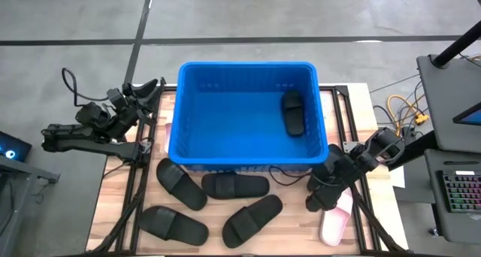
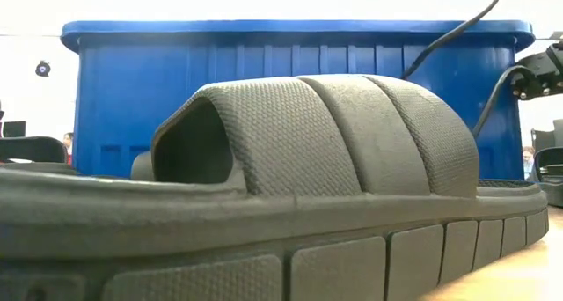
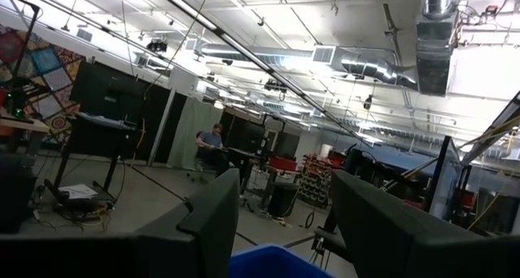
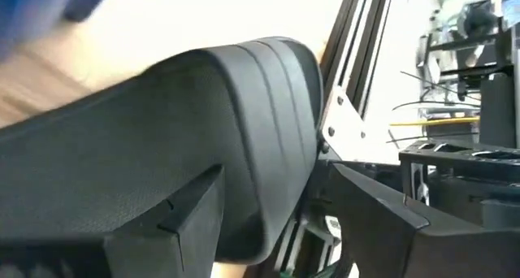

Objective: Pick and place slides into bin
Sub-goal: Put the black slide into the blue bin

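Observation:
The blue bin (image 1: 244,114) stands at the middle of the table, with one black slide (image 1: 293,113) lying flat inside near its right wall. Several black slides (image 1: 234,185) lie sole-down in front of it; one (image 2: 308,160) fills the low view. At the right front, a black slide (image 4: 187,140) lies beside a pink slide (image 1: 336,219). My right gripper (image 1: 323,193) is low over this black slide, open, slanting down, with the strap's edge between its fingers. My left gripper (image 3: 284,229) is open and holds nothing, raised beside the bin's left far corner. My right gripper has one finger (image 4: 171,221) in front of the black slide's strap (image 4: 268,107) and the other finger (image 4: 382,213) standing clear of the strap's edge. Whether the first finger touches the slide, I cannot tell.
Black frame rails (image 1: 353,137) run along the table's right and left sides. A cable (image 2: 449,37) hangs in front of the bin's right end. A keyboard (image 1: 460,189) and a stand are off the right edge. Bare wood (image 1: 293,227) shows between the slides.

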Available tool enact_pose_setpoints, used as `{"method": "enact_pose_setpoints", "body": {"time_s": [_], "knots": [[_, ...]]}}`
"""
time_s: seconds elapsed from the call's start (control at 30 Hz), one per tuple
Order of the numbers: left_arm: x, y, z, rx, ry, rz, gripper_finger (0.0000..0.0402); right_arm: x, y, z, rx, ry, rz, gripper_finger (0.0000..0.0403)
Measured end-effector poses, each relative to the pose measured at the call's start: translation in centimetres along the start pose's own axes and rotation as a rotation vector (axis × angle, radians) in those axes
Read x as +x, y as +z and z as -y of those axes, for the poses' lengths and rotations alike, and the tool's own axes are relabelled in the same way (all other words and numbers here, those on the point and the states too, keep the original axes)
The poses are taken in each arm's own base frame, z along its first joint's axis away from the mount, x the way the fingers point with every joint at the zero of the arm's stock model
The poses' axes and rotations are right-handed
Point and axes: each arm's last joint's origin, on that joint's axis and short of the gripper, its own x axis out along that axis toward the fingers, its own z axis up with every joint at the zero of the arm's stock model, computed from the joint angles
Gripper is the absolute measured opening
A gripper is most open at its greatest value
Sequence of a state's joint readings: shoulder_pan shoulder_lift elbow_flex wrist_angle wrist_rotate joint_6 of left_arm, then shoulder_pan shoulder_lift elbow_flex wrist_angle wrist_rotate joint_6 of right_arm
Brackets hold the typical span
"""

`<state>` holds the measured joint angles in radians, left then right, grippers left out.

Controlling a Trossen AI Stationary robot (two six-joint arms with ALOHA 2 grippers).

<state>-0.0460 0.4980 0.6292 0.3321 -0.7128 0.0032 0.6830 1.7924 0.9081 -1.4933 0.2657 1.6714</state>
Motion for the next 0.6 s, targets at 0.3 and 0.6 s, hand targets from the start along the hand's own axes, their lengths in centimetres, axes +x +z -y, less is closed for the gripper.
{"method": "enact_pose_setpoints", "body": {"time_s": [0.3,0.6], "knots": [[0.0,0.0,0.0,0.001,0.000,-0.001,0.0180,2.1,-0.6,0.0,-0.016,-0.020,-0.004,0.0214],[0.0,-0.1,0.0,0.002,-0.001,-0.003,0.0180,3.4,-0.9,0.2,0.021,-0.044,-0.006,0.0191]]}}
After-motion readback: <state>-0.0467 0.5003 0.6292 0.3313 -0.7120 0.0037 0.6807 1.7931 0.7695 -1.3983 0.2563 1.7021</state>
